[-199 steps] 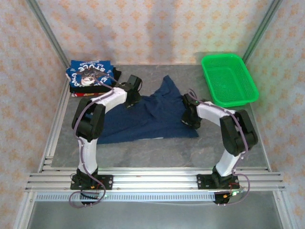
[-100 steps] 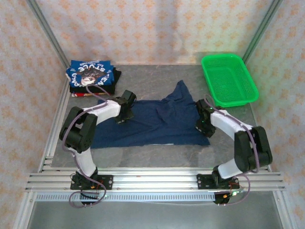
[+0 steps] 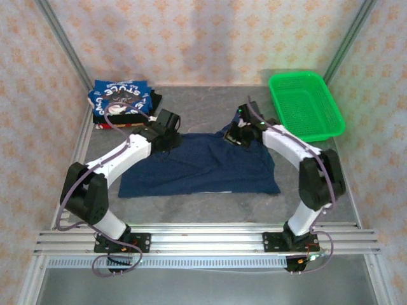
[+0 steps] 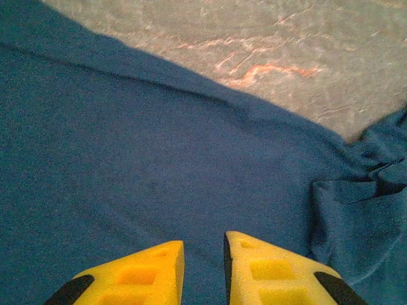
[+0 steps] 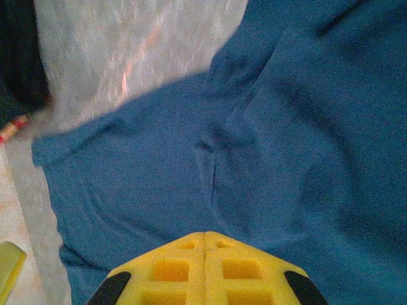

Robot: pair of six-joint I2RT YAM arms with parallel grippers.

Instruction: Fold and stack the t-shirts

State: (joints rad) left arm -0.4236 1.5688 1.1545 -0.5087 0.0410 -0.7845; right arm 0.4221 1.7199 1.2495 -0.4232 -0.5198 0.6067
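While the navy tee lies on the desk, the left tool is slightly parted and empty; the right tool is closed.

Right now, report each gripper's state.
Left gripper: slightly open, holding nothing, above the navy t-shirt.
Right gripper: shut, nothing visibly held.

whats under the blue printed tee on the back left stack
A black t-shirt peeks out beneath the blue printed t-shirt, with a sliver of red t-shirt at the bottom. Whether more lie between is covered.
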